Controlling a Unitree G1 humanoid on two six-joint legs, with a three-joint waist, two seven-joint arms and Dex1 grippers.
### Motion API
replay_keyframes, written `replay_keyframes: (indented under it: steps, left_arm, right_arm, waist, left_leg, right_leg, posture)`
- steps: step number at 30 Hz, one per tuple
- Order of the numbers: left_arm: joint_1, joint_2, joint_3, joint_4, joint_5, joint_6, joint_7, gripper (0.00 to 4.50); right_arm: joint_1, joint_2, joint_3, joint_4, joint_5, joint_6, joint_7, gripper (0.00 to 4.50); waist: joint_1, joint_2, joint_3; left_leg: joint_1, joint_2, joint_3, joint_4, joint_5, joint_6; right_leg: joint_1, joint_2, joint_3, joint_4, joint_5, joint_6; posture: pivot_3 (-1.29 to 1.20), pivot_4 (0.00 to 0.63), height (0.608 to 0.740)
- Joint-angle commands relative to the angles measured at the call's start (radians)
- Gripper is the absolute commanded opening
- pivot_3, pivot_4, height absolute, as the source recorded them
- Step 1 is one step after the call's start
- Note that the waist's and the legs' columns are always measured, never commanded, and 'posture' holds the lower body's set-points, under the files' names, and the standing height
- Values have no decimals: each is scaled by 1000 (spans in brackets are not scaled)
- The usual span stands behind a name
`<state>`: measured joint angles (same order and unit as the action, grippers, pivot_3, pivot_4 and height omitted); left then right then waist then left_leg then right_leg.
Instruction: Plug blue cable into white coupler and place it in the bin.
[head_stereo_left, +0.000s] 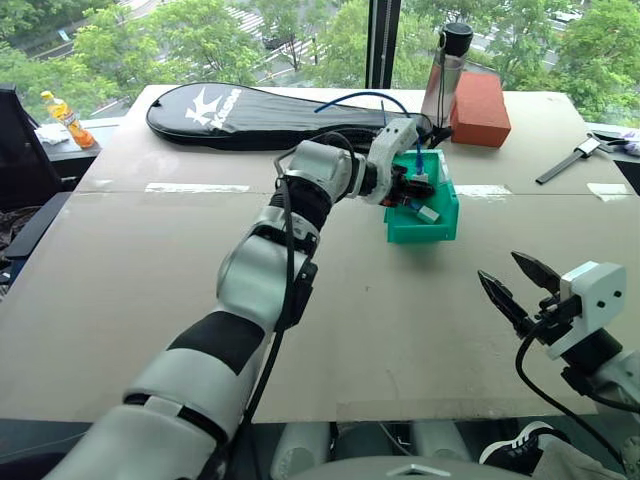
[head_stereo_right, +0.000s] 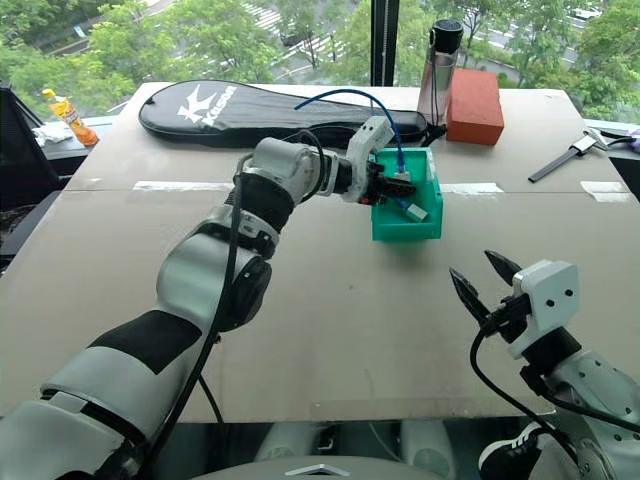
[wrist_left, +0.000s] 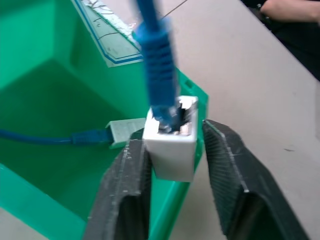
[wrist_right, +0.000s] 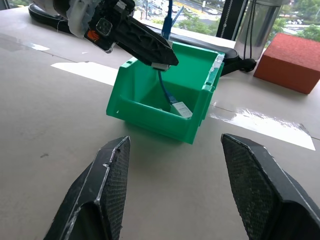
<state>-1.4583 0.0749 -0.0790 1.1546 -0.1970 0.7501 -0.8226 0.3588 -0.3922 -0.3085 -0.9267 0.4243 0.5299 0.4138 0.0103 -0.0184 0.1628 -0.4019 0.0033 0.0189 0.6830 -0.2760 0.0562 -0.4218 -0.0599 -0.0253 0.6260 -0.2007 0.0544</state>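
Observation:
The teal-green bin (head_stereo_left: 440, 228) stands on the table past its middle. Over it hangs my left gripper (head_stereo_left: 418, 183), open: in the left wrist view the white coupler (wrist_left: 172, 147) leans on one finger (wrist_left: 125, 190) and a gap separates it from the other. The blue cable (wrist_left: 157, 55) is plugged into the coupler's top and arcs up behind the bin (head_stereo_right: 345, 93). A second blue cord with a greyish-white block (wrist_right: 182, 109) lies on the bin's floor. My right gripper (head_stereo_left: 515, 275) stands open near the table's front right, with nothing between its fingers, facing the bin (wrist_right: 150, 112).
A black racket bag (head_stereo_left: 260, 115) lies across the back of the table. A metal bottle (head_stereo_left: 447, 75) and a red brick (head_stereo_left: 478, 108) stand behind the bin. A hand tool (head_stereo_left: 570, 160) lies at the far right, and an orange bottle (head_stereo_left: 68, 118) at the far left.

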Motion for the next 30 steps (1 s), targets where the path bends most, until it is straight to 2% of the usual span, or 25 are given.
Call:
replay_keyframes:
  steps: [1,5,7,10,13,21,23,24,27,28,30]
  left_arm:
    - [-54,39,28,-23,-11,43,-78,3142]
    - [-12,118,40,-159,-59,226,-176,3142]
    - [95,173,45,-385,-107,292,-206,3142]
    - [370,215,137,-805,-170,100,-190,3142]
    - [612,290,159,-1077,-205,11,-227,3142]
    - [1201,457,266,-1441,-201,-184,-193,3142]
    - [1274,476,302,-1477,-253,-171,-194,3142]
    - [1309,487,332,-1499,-310,-136,-207,3164]
    - [1448,505,395,-1565,-334,-155,-190,3849]
    - [1491,511,413,-1592,-333,-167,-178,4313]
    - [1567,521,451,-1633,-324,-191,-150,4439]
  right_arm:
    - [7,2,8,-37,-5,-39,-15,2799]
    - [-8,-11,21,0,1,-50,1,2799]
    - [-19,-27,17,26,8,-53,20,2799]
    - [-22,-54,-10,78,15,-73,53,2799]
    - [-11,-78,-46,123,29,-102,93,2799]
    - [36,-155,-159,232,99,-145,227,2799]
    - [41,-172,-182,261,100,-155,244,2799]
    - [51,-186,-186,275,102,-166,271,3038]
    - [69,-218,-206,324,114,-184,336,3940]
    - [80,-230,-214,341,109,-195,360,4422]
    - [103,-244,-233,367,96,-230,394,4481]
  waist:
    - [0,0,0]
    - [-3,0,0]
    - [-5,1,0]
    - [-6,3,-1]
    - [-11,2,0]
    - [4,3,-1]
    - [7,2,0]
    - [13,2,0]
    - [13,3,-1]
    - [9,3,-1]
    - [6,4,-1]
  left_leg:
    - [0,0,0,0,0,0]
    - [0,0,1,0,0,0]
    - [0,1,1,0,0,0]
    - [1,1,3,-1,0,0]
    - [3,1,4,-3,3,-5]
    - [5,0,5,-3,0,-1]
    - [6,1,6,-3,0,-1]
    - [5,1,5,-3,0,-1]
    - [4,1,2,0,0,-1]
    - [6,1,2,0,0,-1]
    - [6,1,3,-1,0,-1]
  right_leg:
    - [0,0,0,0,0,0]
    - [0,0,1,0,0,0]
    - [-1,0,2,0,0,0]
    - [0,-1,4,0,2,-4]
    - [0,-5,11,1,3,-5]
    - [1,-5,11,0,1,-9]
    - [1,-10,12,0,1,-9]
    - [1,-10,10,0,1,-9]
    - [1,-10,7,0,1,-10]
    - [3,-11,7,0,1,-9]
    - [4,-11,7,0,0,-8]
  posture:
    - [0,150,740]
    - [0,150,740]
    - [0,150,740]
    - [0,150,740]
    - [0,150,740]
    - [0,150,740]
    - [0,150,740]
    - [0,150,740]
    - [0,150,740]
    - [0,150,740]
    - [0,150,740]
